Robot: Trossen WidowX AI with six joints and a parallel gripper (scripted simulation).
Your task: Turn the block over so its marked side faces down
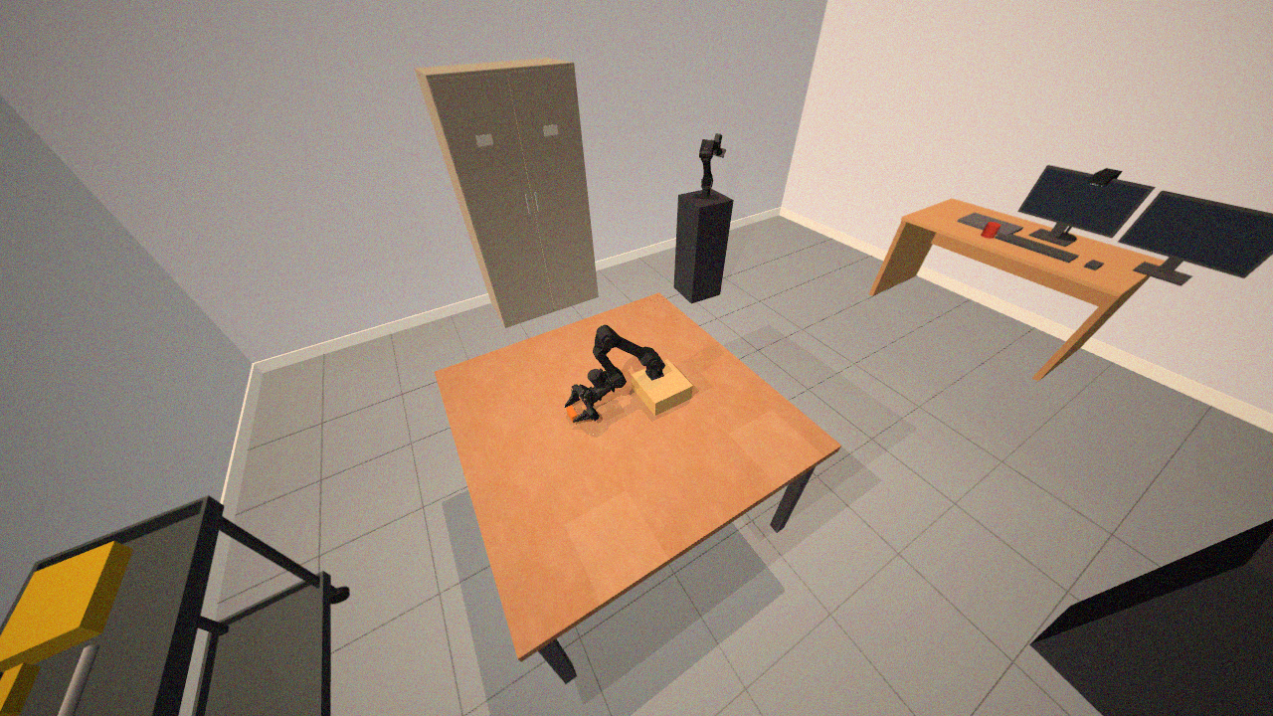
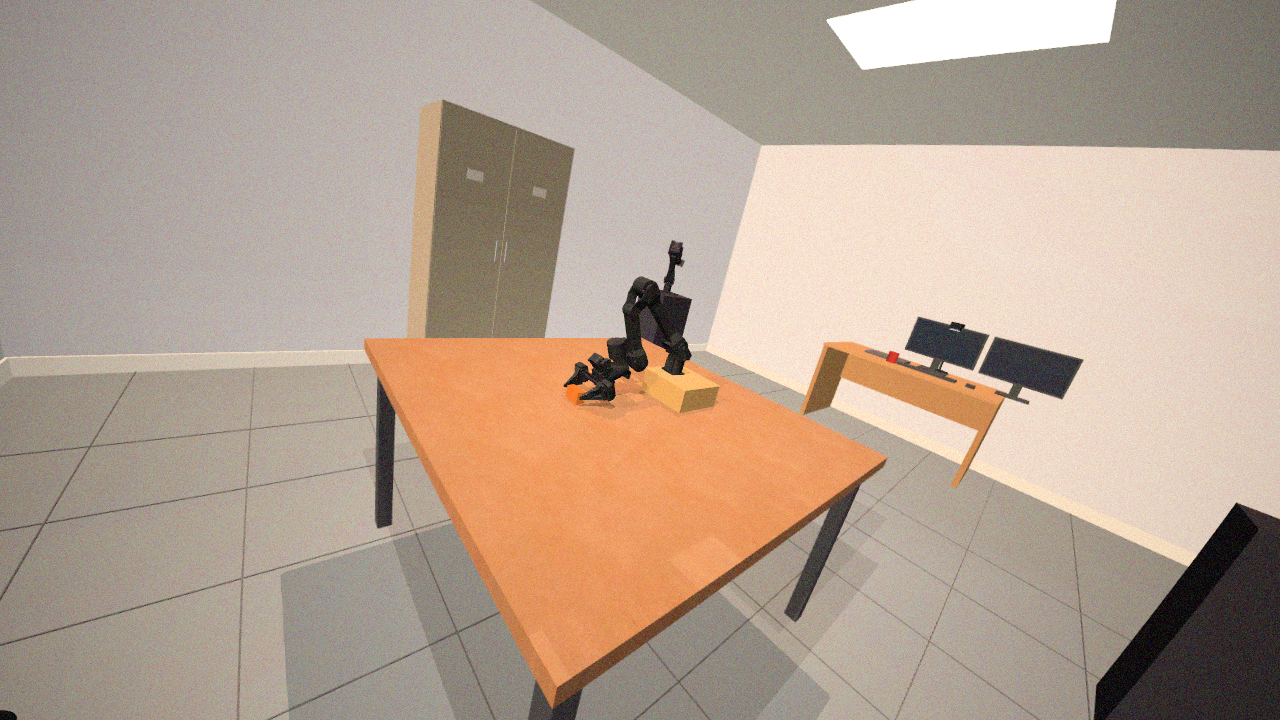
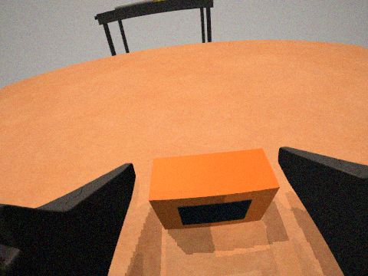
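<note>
1. Top: one black arm is mounted on one pale block-shaped base on one table. One orange block is seen at the open gripper. Two yellow boxes are counted at the cart. One cabinet is closed by two doors; its content is hidden. One red cup is placed on the desk, where two monitors are stood.
2. Exterior: the block is partly covered by the fingers. A second arm is carried by a dark pedestal. The floor is tiled, and one ceiling light is seen.
3. Wrist: two fingers are spread wide, and nothing is gripped. The block is located between them, on the table, with a gap left at each side. One dark mark is shown on its side turned to the camera, not facing down.
</note>
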